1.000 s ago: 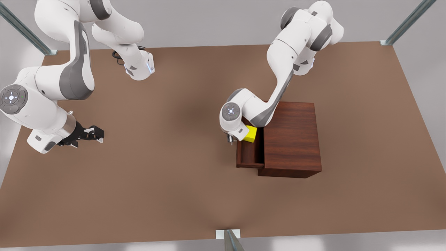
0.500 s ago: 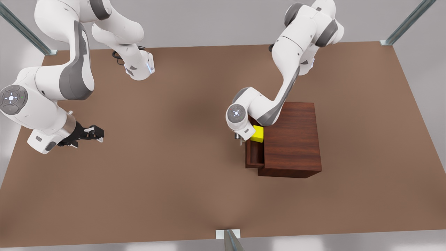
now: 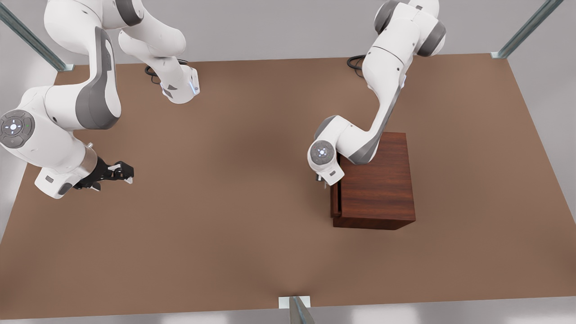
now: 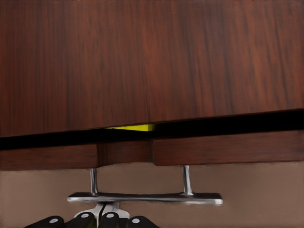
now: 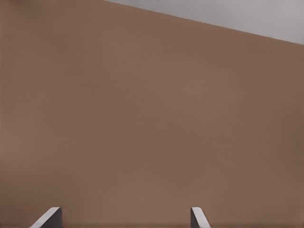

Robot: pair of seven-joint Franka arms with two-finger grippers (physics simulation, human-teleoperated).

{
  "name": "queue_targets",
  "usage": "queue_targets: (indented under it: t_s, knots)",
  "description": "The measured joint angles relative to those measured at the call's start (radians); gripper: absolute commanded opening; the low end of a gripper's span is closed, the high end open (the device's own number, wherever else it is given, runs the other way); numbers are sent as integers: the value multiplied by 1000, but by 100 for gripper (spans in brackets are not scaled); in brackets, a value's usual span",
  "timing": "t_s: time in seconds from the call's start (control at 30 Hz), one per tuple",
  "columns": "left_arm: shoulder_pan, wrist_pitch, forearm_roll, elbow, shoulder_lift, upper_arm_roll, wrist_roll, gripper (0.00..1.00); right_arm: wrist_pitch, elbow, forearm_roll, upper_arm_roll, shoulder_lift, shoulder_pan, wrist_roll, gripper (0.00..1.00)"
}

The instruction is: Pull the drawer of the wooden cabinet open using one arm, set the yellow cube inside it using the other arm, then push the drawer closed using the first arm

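Observation:
The wooden cabinet (image 3: 378, 180) stands right of centre in the front view. Its drawer (image 3: 335, 202) sticks out only a narrow strip toward the front view's left. In the left wrist view the drawer front (image 4: 213, 148) sits just below the cabinet face (image 4: 152, 57), and a thin sliver of the yellow cube (image 4: 130, 127) shows through the dark gap. My left gripper (image 4: 104, 216) is shut and pressed against the silver handle (image 4: 145, 197); its wrist covers it in the front view (image 3: 321, 180). My right gripper (image 3: 128, 173) waits open far off at the front view's left, its fingertips (image 5: 195, 213) over bare table.
The brown table (image 3: 225, 234) stretches between the two arms. Both arm bases (image 3: 180, 87) stand along the far edge. Metal frame posts (image 3: 297, 308) rise at the near edge and the far corners.
The left arm has pushed the drawer toward the front view's right, almost fully into the cabinet, taking the yellow cube out of the front view's sight. The right arm has stayed still.

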Motion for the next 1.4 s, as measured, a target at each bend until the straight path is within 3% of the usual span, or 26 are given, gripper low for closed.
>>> queue_targets:
  t_s: [0.73,0.77,0.8,0.83,0.93,1.13,1.27,1.4]
  knots:
    - [39,-36,-5,0,-9,-3,127,21,0,0,1,0,1,-2,-9,100]
    - [37,-37,-15,8,-17,-6,129,45,0,0,1,0,1,-1,-10,100]
    - [38,-38,-29,33,-24,-24,129,95,0,0,1,0,1,-1,-10,100]
    - [37,-39,-45,73,-28,-47,126,100,0,-1,1,-1,1,-2,-10,100]
    - [82,-75,-79,242,-40,-78,153,100,0,-1,1,-1,1,-3,-11,100]
    - [529,-240,-22,321,-178,-63,567,100,0,-1,1,-2,1,-3,-12,100]
    - [498,-296,42,252,-357,15,856,100,0,-2,1,-2,1,-3,-13,100]
    - [493,-327,69,260,-353,19,1084,100,-6,-1,1,-3,2,-3,-14,100]
